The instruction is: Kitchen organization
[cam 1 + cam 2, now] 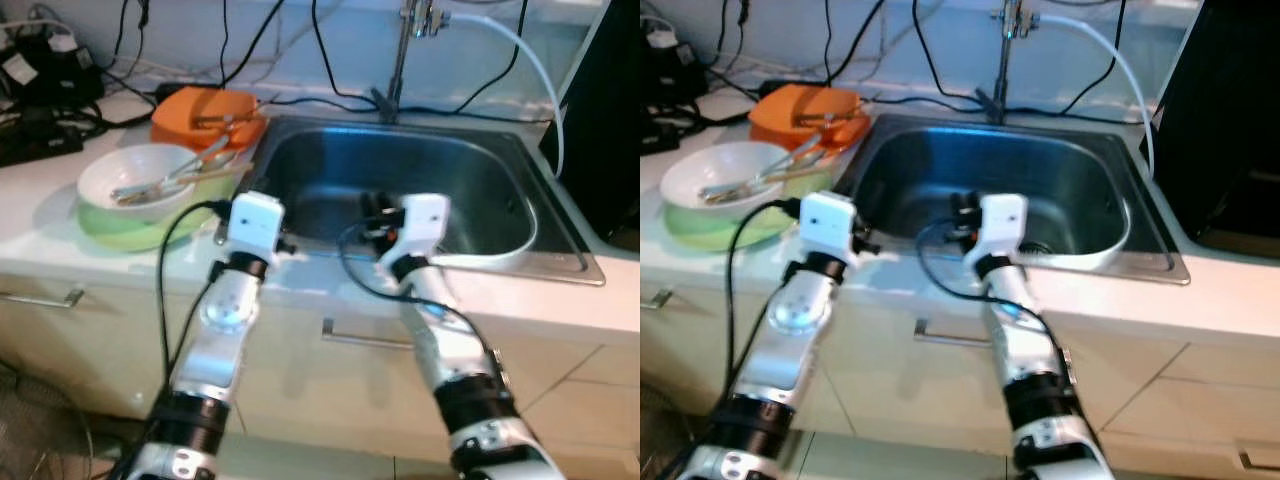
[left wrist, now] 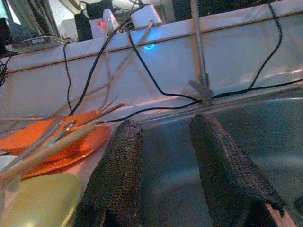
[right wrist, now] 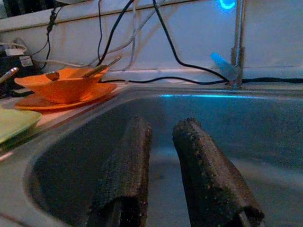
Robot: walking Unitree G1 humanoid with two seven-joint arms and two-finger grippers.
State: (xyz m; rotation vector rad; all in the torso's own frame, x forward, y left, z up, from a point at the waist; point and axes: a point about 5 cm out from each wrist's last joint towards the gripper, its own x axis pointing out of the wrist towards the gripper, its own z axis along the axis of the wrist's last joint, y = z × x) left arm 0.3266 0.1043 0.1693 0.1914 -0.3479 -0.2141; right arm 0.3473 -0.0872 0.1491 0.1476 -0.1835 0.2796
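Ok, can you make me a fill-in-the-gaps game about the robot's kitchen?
1. The white bowl sits on a ____ plate.
2. The bowl behind it is coloured ____.
3. The right claw reaches into the metal ____.
4. The left claw has its fingers ____, holding nothing.

Missing words: green, orange, sink, open

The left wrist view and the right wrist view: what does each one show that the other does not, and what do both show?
Only the left wrist view: the open left gripper, chopsticks over the orange plate. Only the right wrist view: the open right gripper, an orange bowl on that plate. Both: orange plate, sink, faucet, black cables, green dish.
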